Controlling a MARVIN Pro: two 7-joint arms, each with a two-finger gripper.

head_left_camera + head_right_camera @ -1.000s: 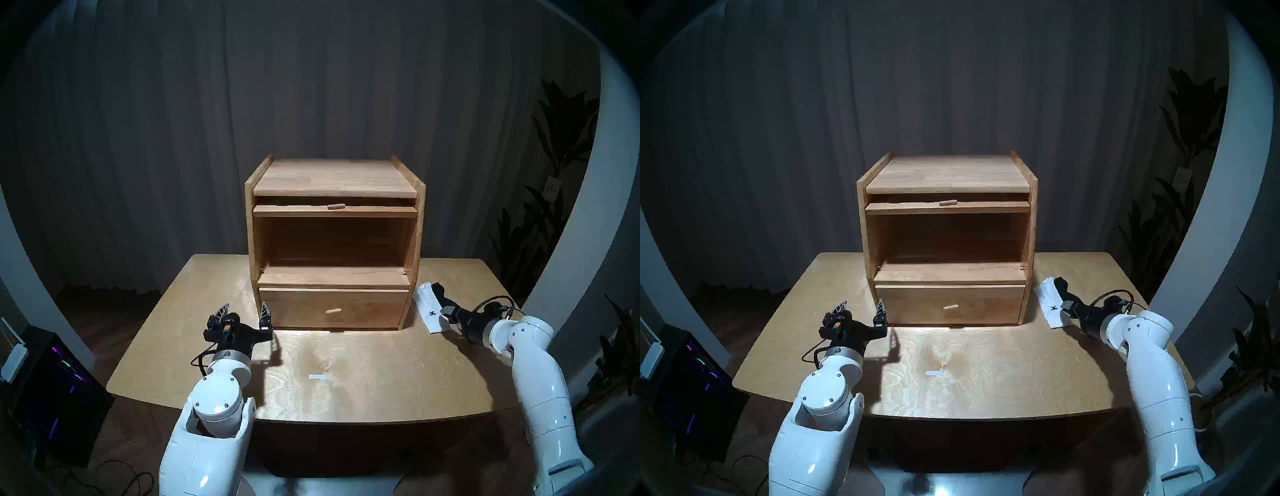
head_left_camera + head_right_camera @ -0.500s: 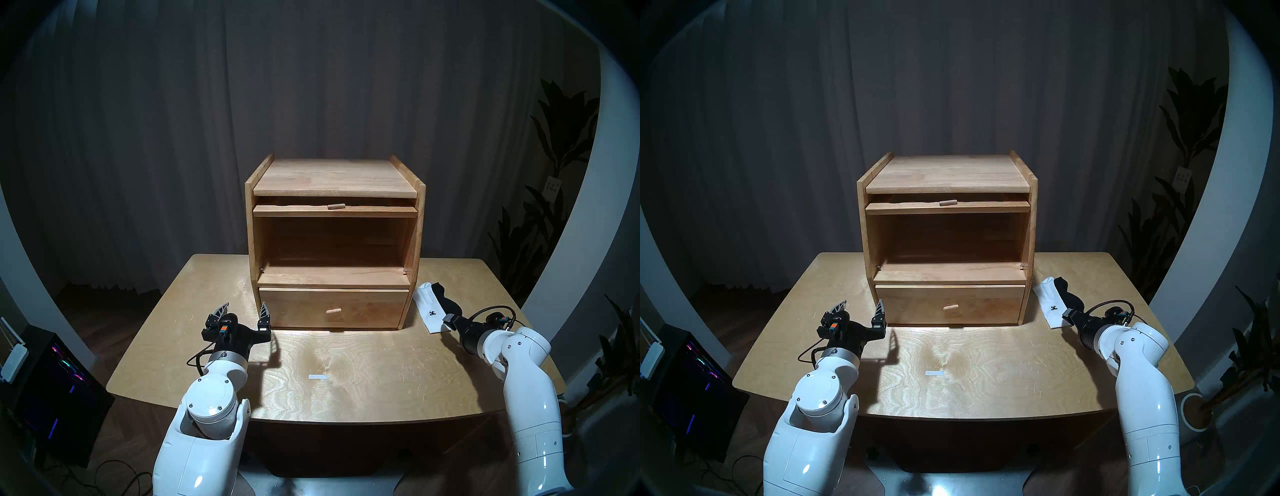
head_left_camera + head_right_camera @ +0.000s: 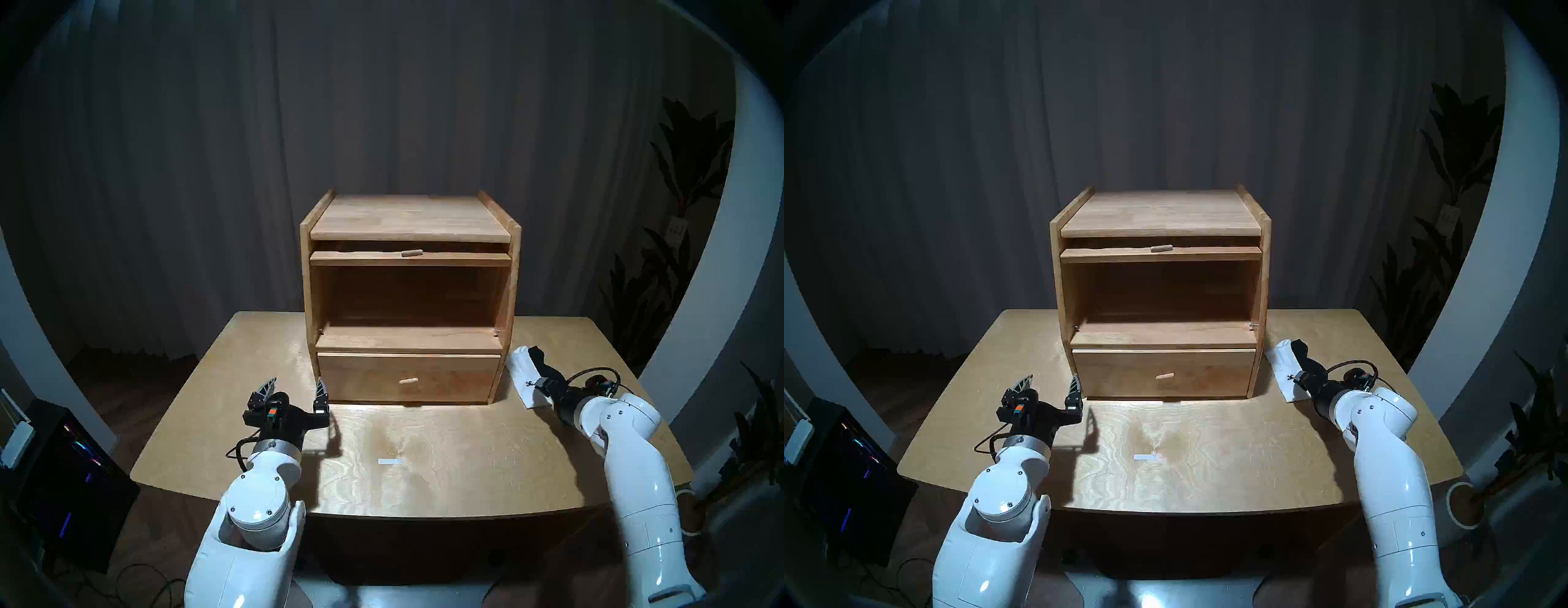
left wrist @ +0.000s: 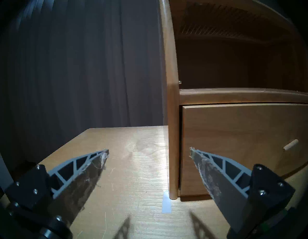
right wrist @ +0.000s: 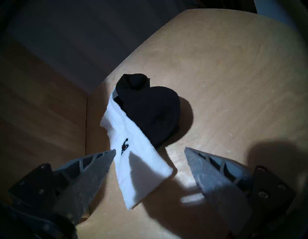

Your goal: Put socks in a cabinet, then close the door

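The right gripper [image 5: 150, 151] hangs just above the pale plywood counter [image 3: 445, 458], its jaws spread wide and clamped on nothing. Between and just ahead of them lie the two limp socks: the white ribbed sock with a small dark logo [image 5: 133, 150] runs lengthwise into the gap, its cuff end nearest the wrist, its edge close against the jaw on the view's left, though contact is not clear. The plain black sock [image 5: 150, 110] is bunched beyond the jaw tips, partly overlapping the white one's far end. From the head views the right gripper's fingers are hidden behind its own wrist; only the right wrist view shows the spread.

The boxy light-wood cabinet [image 3: 409, 297] stands beyond the left gripper [image 3: 295, 388], whose jaws are also wide apart and empty. Those jaws straddle the cabinet's near-left corner post, the solid drawer front with its peg handle [image 4: 241, 146] ahead of the view's right jaw. The upper compartment is open. The head views show the door [image 3: 409, 258] as a wooden edge with a peg, lying flat under the top; the left wrist view alone shows its ribbed pane from below. A small white tape strip [image 3: 389, 462] lies on the counter in front of the cabinet.
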